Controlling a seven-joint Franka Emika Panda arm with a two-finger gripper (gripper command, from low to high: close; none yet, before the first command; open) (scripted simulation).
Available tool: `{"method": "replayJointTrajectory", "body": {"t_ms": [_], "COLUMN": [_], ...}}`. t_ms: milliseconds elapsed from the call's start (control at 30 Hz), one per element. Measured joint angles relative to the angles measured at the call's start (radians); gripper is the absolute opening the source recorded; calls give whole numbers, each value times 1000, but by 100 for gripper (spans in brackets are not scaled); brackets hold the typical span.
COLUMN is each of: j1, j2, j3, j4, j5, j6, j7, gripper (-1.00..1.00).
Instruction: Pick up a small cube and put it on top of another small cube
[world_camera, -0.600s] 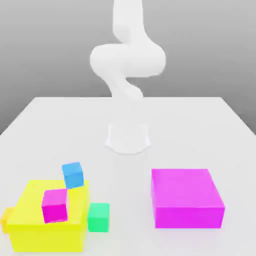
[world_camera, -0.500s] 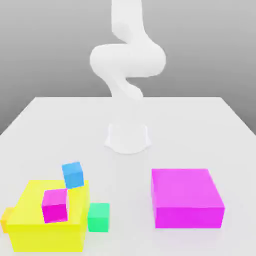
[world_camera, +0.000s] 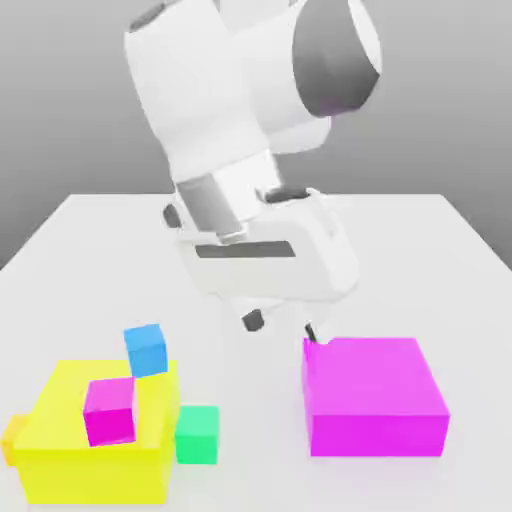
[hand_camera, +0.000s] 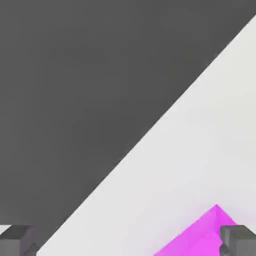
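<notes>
Pale tabletop (world_camera: 256, 225) under a grey backdrop (world_camera: 60, 100) — gripper (world_camera: 282, 328) fingers spread apart, empty.

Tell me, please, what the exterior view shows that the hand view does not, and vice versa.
Exterior view: the green cube, blue cube, small magenta cube, yellow block, orange thing and arm.
Hand view: a dark expanse beyond the table edge.
Both: the open hand, magenta block and white table.

No readable text or markings
</notes>
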Motion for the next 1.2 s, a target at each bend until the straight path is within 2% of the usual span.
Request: {"method": "replayJointTrajectory", "body": {"t_ms": [100, 200, 333, 367, 400, 533, 700, 733, 967, 1200], "j1": [1, 7, 37, 87, 96, 77, -33, -49, -47, 51], "j2": [73, 125, 156, 157, 167, 244, 371, 385, 383, 220], "j3": [-9, -44, -132, -201, -219, -190, -55, -38, -40, -175], "j4": [-42, -87, -153, -170, -176, -164, -138, -135, -135, -171], "j5": [-29, -100, -296, -358, -387, -342, -227, -214, -219, -388], "j6": [66, 141, 246, 270, 290, 363, 458, 469, 469, 351], "j7": [148, 326, 635, 723, 765, 753, 665, 656, 660, 788], "gripper": [0, 0, 0, 0, 0, 0, 0, -100, -100, -100]}}
